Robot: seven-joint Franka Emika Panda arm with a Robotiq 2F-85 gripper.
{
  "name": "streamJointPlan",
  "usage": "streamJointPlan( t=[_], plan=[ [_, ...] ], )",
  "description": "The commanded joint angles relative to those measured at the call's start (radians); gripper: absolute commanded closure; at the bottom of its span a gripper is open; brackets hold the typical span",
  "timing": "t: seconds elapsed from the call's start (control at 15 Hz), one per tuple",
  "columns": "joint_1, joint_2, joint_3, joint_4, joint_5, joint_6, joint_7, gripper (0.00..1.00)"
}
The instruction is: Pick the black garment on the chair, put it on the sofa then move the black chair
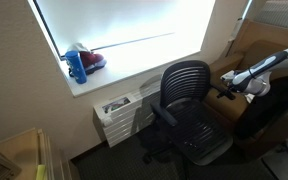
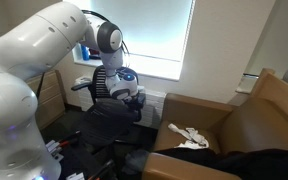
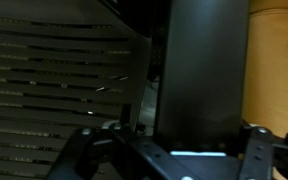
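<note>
The black mesh office chair [image 1: 187, 105] stands by the window wall and shows in both exterior views [image 2: 112, 108]. The black garment [image 2: 246, 160] lies on the brown sofa [image 2: 269, 118]; it also shows as a dark heap [image 1: 272, 108] on the sofa behind my arm. My gripper [image 1: 225, 88] is at the chair's armrest on the sofa side [image 2: 136, 97]. In the wrist view the chair's black armrest fills the gap between my fingers [image 3: 174, 140], which are nearly fully open. The chair's slatted seat [image 3: 54, 80] is to the left.
A white radiator [image 1: 119, 112] stands under the window sill, where a blue bottle and a red object [image 1: 81, 62] sit. A crumpled white cloth lies on the sofa seat. A wooden cabinet [image 1: 9, 150] is at the front left. The sofa is close beside the chair.
</note>
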Motion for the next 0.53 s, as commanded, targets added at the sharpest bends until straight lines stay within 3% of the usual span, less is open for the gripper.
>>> streamJointPlan(
  t=[0.0, 0.27, 0.47],
  plan=[
    [0.048, -0.048, -0.049, -0.036, 0.036, -0.013, 0.027, 0.4],
    [0.173, -0.122, -0.163, -0.087, 0.097, 0.002, 0.112, 0.66],
    [0.411, -0.145, -0.391, -0.166, 0.183, -0.042, 0.255, 0.66]
  ],
)
